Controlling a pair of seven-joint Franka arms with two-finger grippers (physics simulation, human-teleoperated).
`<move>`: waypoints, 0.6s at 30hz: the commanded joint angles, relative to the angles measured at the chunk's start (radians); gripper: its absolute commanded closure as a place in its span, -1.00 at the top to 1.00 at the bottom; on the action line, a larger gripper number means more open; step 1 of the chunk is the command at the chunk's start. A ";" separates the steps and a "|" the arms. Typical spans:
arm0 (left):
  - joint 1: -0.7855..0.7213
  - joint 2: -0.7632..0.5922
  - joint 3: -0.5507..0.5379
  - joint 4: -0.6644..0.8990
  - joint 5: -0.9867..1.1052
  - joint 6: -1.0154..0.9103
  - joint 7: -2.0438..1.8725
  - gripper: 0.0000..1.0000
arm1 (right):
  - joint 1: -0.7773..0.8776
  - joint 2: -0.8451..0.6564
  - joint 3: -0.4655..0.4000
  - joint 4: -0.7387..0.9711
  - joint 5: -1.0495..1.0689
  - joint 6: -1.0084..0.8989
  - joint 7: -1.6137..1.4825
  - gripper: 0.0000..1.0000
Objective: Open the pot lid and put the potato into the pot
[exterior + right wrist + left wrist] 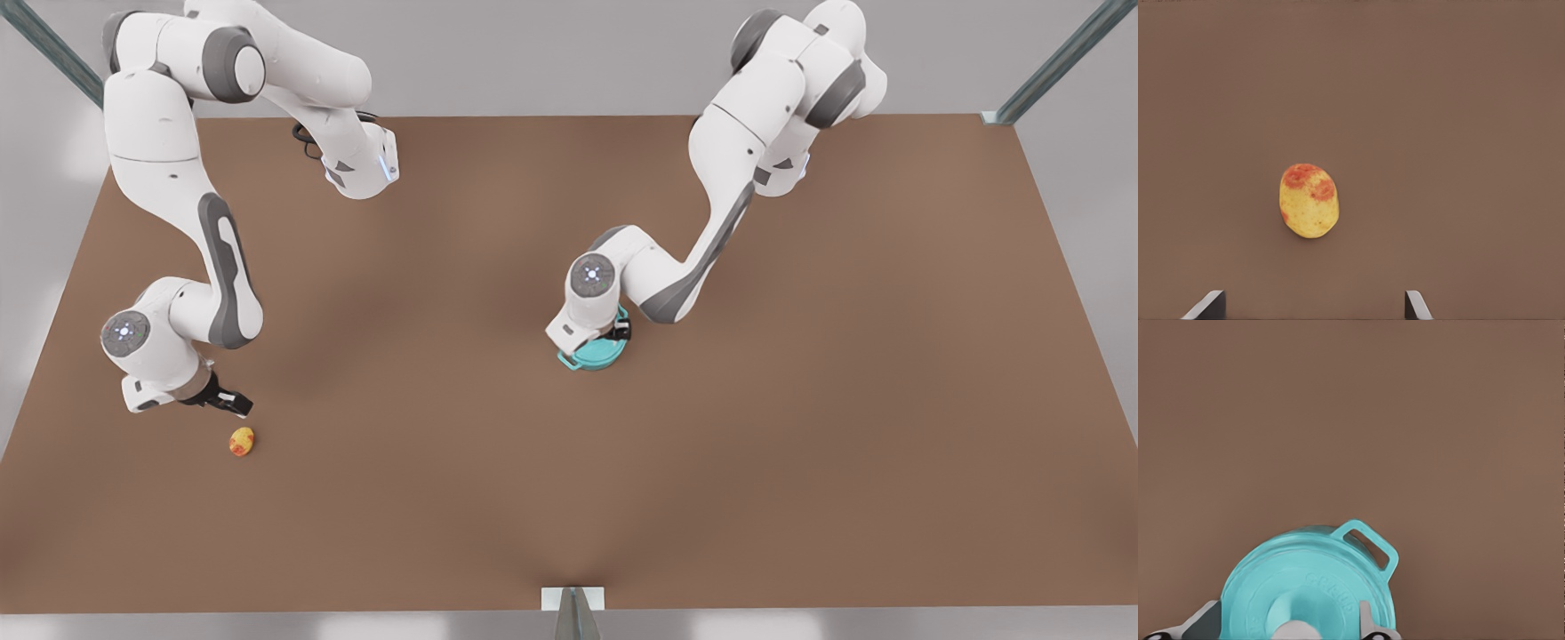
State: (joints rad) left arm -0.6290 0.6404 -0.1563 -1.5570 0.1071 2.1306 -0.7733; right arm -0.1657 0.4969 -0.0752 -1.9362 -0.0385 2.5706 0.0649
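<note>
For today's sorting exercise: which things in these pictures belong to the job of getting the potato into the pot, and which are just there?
Job: pot lid, on the pot; potato; left gripper at the lid's knob; right gripper, open, near the potato.

Just there: brown table; metal frame posts.

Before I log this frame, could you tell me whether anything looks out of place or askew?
Nothing stands out. The lid sits flat on the pot under the left gripper. The potato lies whole on the table, apart from the open right gripper.
</note>
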 commanded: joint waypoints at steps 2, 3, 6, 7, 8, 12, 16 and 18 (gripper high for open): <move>-0.002 -0.021 0.000 -0.034 0.005 0.092 -0.173 1.00 | -0.017 0.063 0.002 0.039 0.000 0.118 0.067 1.00; -0.006 -0.022 0.000 -0.035 0.005 0.092 -0.179 1.00 | -0.015 0.083 0.003 0.043 0.000 0.134 0.070 1.00; -0.014 -0.022 -0.002 -0.049 0.005 0.095 -0.181 1.00 | -0.017 0.155 0.006 0.094 0.000 0.137 0.061 1.00; -0.018 -0.022 -0.002 -0.054 0.005 0.095 -0.182 1.00 | -0.015 0.166 0.009 0.109 0.003 0.137 0.064 1.00; -0.020 -0.031 -0.002 -0.089 0.006 0.132 -0.184 1.00 | -0.015 0.175 0.011 0.115 0.003 0.137 0.067 1.00; -0.020 -0.038 -0.002 -0.123 0.048 0.155 -0.205 1.00 | -0.014 0.219 0.012 0.152 0.002 0.138 0.065 1.00; -0.021 -0.038 -0.002 -0.155 0.082 0.161 -0.207 1.00 | -0.015 0.218 0.029 0.154 0.008 0.137 0.075 1.00; -0.023 -0.038 -0.002 -0.164 0.082 0.172 -0.211 1.00 | -0.015 0.218 0.032 0.155 0.008 0.137 0.075 1.00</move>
State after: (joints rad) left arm -0.6519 0.6041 -0.1579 -1.7161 0.1739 2.2776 -0.8963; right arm -0.1809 0.7159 -0.0443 -1.7824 -0.0335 2.7010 0.1133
